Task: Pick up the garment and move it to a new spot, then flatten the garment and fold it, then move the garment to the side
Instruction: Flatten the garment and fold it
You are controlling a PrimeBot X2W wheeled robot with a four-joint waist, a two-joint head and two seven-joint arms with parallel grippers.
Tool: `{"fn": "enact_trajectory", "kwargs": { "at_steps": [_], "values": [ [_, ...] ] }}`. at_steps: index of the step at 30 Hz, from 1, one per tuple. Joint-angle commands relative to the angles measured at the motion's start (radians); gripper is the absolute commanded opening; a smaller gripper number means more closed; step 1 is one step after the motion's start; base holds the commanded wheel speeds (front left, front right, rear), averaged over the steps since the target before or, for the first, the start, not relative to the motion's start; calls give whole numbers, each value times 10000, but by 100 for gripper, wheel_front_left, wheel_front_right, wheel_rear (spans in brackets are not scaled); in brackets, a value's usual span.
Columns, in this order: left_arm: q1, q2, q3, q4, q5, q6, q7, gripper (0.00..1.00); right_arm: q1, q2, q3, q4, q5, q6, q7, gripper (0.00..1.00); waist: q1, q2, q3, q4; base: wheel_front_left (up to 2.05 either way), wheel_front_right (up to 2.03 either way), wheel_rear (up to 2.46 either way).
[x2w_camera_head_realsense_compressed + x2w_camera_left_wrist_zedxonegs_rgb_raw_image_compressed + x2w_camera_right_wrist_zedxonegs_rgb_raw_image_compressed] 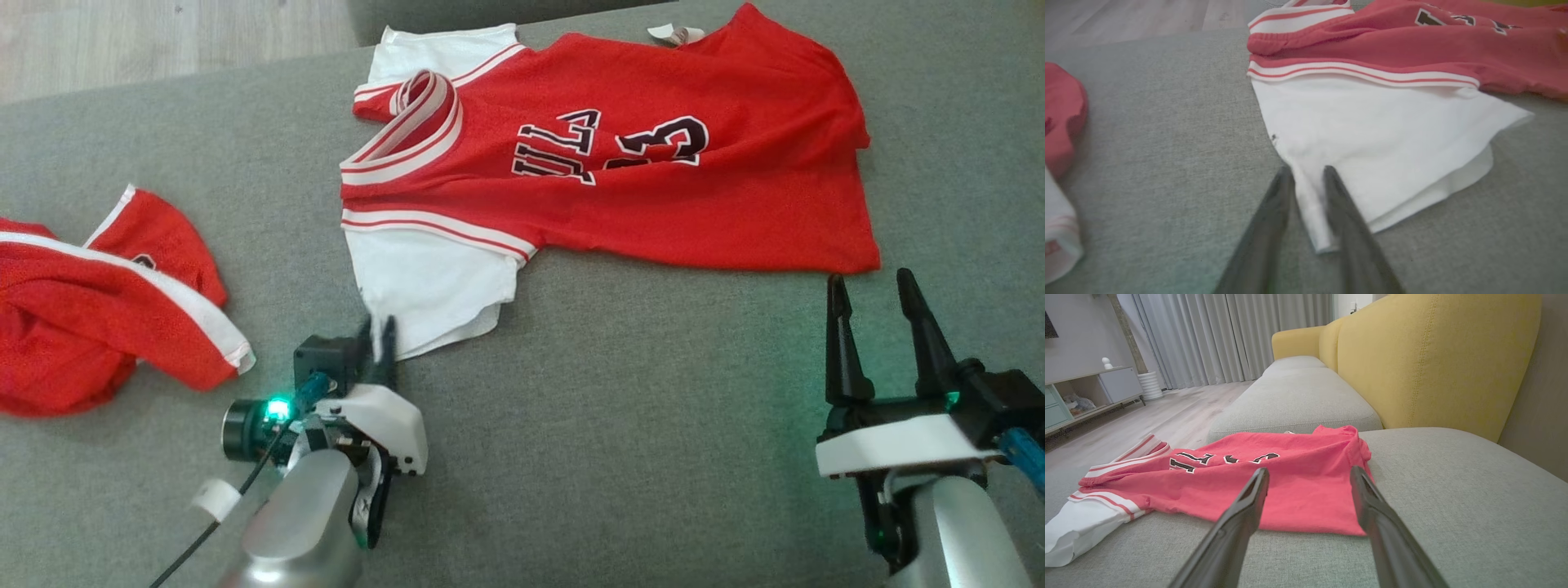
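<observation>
The garment (653, 163) is a red jersey with white sleeves and dark lettering, spread flat across the far half of a grey cushion (620, 392). Its near white sleeve (1372, 134) points toward me. My left gripper (380, 327) sits at that sleeve's corner. In the left wrist view the left gripper (1306, 171) has its two fingers drawn close, with the edge of the white cloth between them but not yet pinched. My right gripper (873, 282) stands open just short of the jersey's red hem (1290, 477), empty and above the cushion.
A second red garment with white trim (98, 318) lies crumpled at the cushion's left. A yellow sofa back (1433, 363) rises to the right, with another grey seat (1298, 396) beyond the jersey. Wooden floor (122, 33) lies past the far left edge.
</observation>
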Motion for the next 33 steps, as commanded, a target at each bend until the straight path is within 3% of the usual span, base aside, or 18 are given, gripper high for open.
{"fn": "enact_trajectory", "kwargs": {
  "at_steps": [1,10,21,26,33],
  "values": [
    [-49,79,159,-17,-81,-100,-3,0,-246,-47,191,-252,11,-7,-109,100,-1,-1,-53,24,0,0,0],
    [-82,53,531,-1449,-380,-207,-1437,0,-575,-47,-553,910,-330,-7,-109,100,-1,-1,-317,444,0,0,0],
    [408,32,533,-3448,-82,-386,-1536,0,-2943,-47,-2996,4786,-912,-7,324,100,-1,-1,-55,1041,0,0,0],
    [470,27,457,-3715,3,-410,-1537,0,-3869,-47,-4225,6133,-2014,-7,428,100,-1,-1,102,1172,0,0,0],
    [468,25,458,-3806,76,-393,-1538,0,-4591,-47,-4649,7533,-2687,-7,348,100,-1,-1,168,1188,0,0,0]
  ]
}}
